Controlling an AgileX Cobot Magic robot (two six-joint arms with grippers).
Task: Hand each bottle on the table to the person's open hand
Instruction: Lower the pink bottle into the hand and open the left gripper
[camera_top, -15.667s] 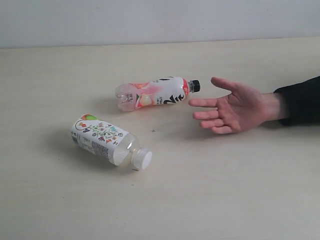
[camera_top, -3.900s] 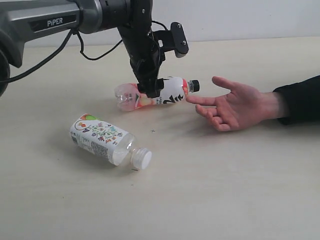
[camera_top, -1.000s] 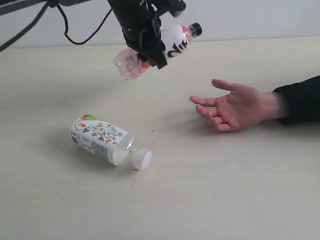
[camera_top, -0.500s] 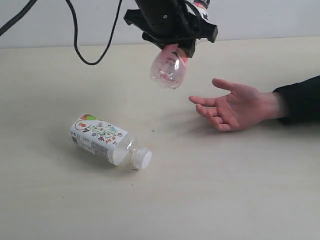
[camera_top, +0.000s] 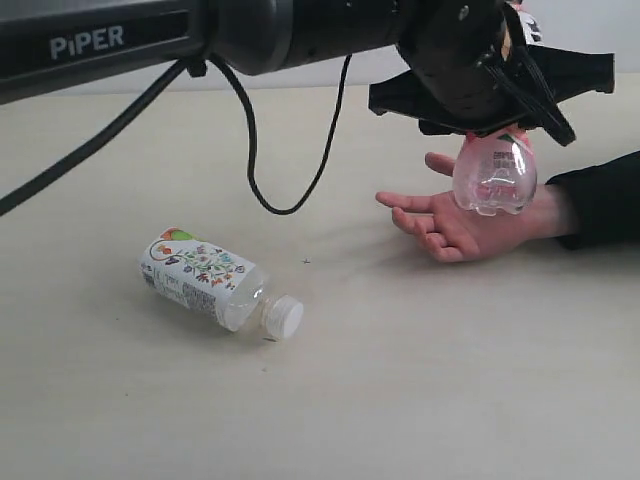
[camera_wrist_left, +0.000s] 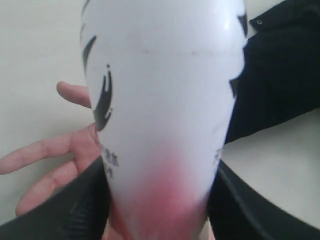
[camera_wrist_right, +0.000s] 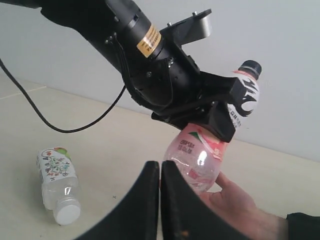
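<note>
Hanging just above the person's open hand (camera_top: 450, 228), the pink bottle (camera_top: 495, 178) is grasped around its middle by the left hand (camera_top: 490, 128), base down and black cap (camera_wrist_right: 250, 67) tilted up. Whether the base touches the palm I cannot tell. The person's open hand is palm up at the right of the surface (camera_top: 450, 380), with a black sleeve (camera_top: 605, 200) behind it. The floral bottle (camera_top: 205, 278) lies on its side on the surface, well apart to the left. The right hand (camera_wrist_right: 160, 200) is clenched on nothing, its fingers (camera_wrist_right: 145, 200) pressed together.
</note>
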